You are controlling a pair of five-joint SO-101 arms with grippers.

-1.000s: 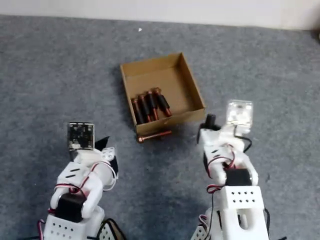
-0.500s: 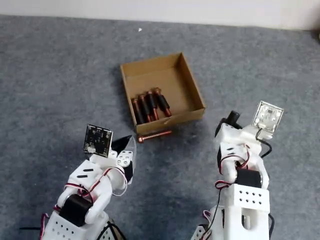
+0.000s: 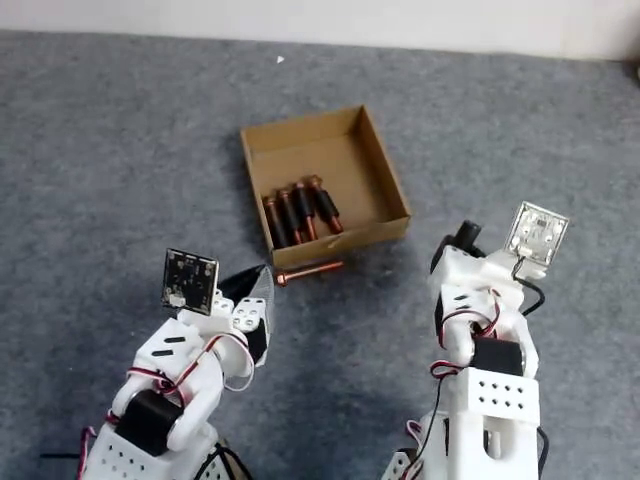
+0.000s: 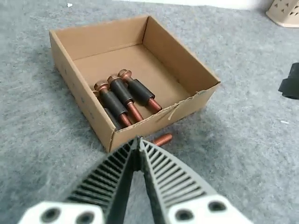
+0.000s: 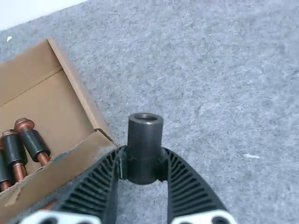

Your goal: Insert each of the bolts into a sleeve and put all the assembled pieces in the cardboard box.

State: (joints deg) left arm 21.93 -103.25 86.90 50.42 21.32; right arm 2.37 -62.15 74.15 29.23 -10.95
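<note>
Grey carpet (image 3: 120, 150) covers the table up to a pale wall strip (image 3: 400, 20) along the far edge. Open carpet runs wide to the left, right and far side of the box, and between the two arms.

Cardboard box (image 3: 340, 238): open-topped, mid-table, set slightly askew. It holds a row of sleeved bolts (image 3: 300, 212) lying side by side toward its near wall.

Loose bolt (image 3: 309, 271): flat on the carpet just outside the box's near wall, roughly parallel to it.

Left gripper (image 4: 138, 143): fingers pressed together with nothing between them. The tip is held well above the carpet, not touching the loose bolt.

Right gripper (image 5: 142, 156): fingers pinching a dark sleeve (image 5: 145, 135) held upright with its bore upward. It is off the box's near right corner, well apart from the loose bolt.
</note>
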